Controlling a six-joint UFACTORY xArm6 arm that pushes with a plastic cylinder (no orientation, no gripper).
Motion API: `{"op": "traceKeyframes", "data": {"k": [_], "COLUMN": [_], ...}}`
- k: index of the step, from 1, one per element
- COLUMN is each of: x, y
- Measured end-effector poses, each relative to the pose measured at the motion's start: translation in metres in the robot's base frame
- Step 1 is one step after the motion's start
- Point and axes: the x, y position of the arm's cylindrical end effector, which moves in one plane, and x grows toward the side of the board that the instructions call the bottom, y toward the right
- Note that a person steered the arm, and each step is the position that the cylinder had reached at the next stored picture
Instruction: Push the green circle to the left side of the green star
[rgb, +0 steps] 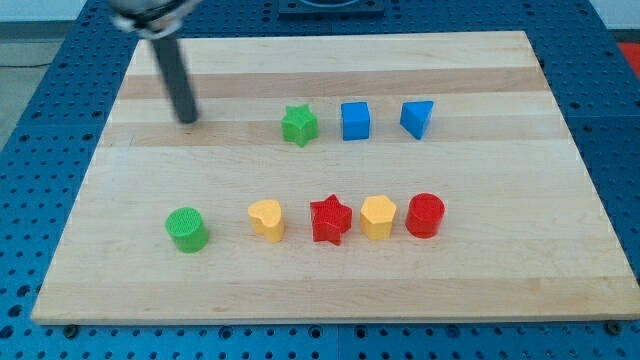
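The green circle (187, 229) sits on the wooden board near the view's bottom left. The green star (299, 125) sits near the board's upper middle, up and to the right of the circle. My tip (188, 120) touches the board in the upper left, well to the left of the green star and straight above the green circle in the view, apart from both.
A blue cube (355, 120) and a blue triangle (418, 118) stand right of the green star. In the lower row, right of the circle: a yellow heart (266, 218), a red star (330, 219), a yellow hexagon (378, 217), a red circle (425, 215).
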Motion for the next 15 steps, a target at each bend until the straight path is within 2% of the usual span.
{"op": "traceKeyframes", "data": {"k": [1, 2, 3, 4, 9, 15], "x": [0.073, 0.127, 0.191, 0.232, 0.12, 0.079], "y": [-0.07, -0.068, 0.001, 0.067, 0.066, 0.043]}}
